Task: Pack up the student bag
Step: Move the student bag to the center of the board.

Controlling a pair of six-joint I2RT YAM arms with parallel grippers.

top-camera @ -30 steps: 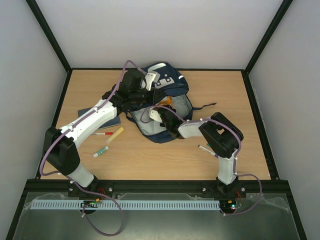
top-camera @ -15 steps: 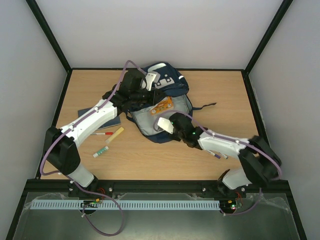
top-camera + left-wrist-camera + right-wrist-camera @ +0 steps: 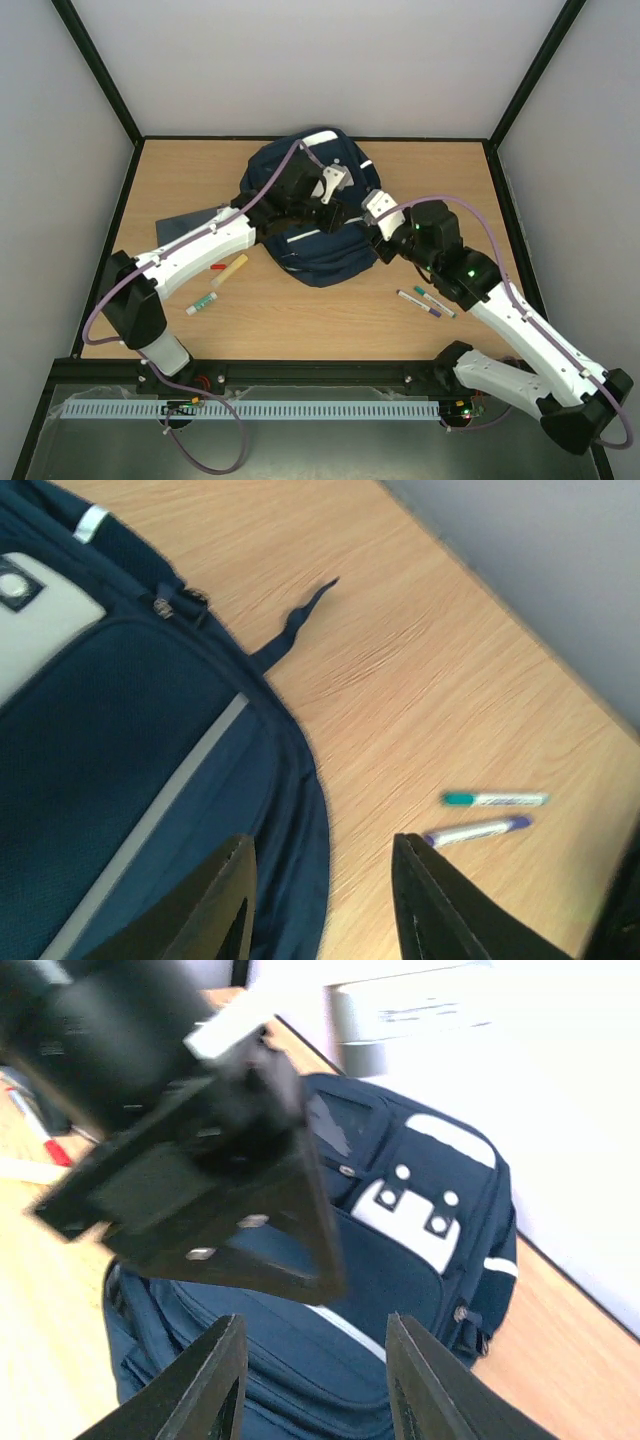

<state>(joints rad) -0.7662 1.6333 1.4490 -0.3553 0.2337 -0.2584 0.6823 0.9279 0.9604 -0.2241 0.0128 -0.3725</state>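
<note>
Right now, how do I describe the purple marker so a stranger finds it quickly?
Start from the navy student bag in the middle of the table. On the wood to its right lie two white markers. The purple marker has a purple cap, the green marker a green one.

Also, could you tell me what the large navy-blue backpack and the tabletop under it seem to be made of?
The large navy-blue backpack looks like matt woven synthetic fabric: a fine mesh-like weave, sewn seams, shinier white stripes. The light-brown tabletop looks like wood or wood-effect laminate, smooth and satin; grain lines show, but solid or veneer cannot be told.
</note>
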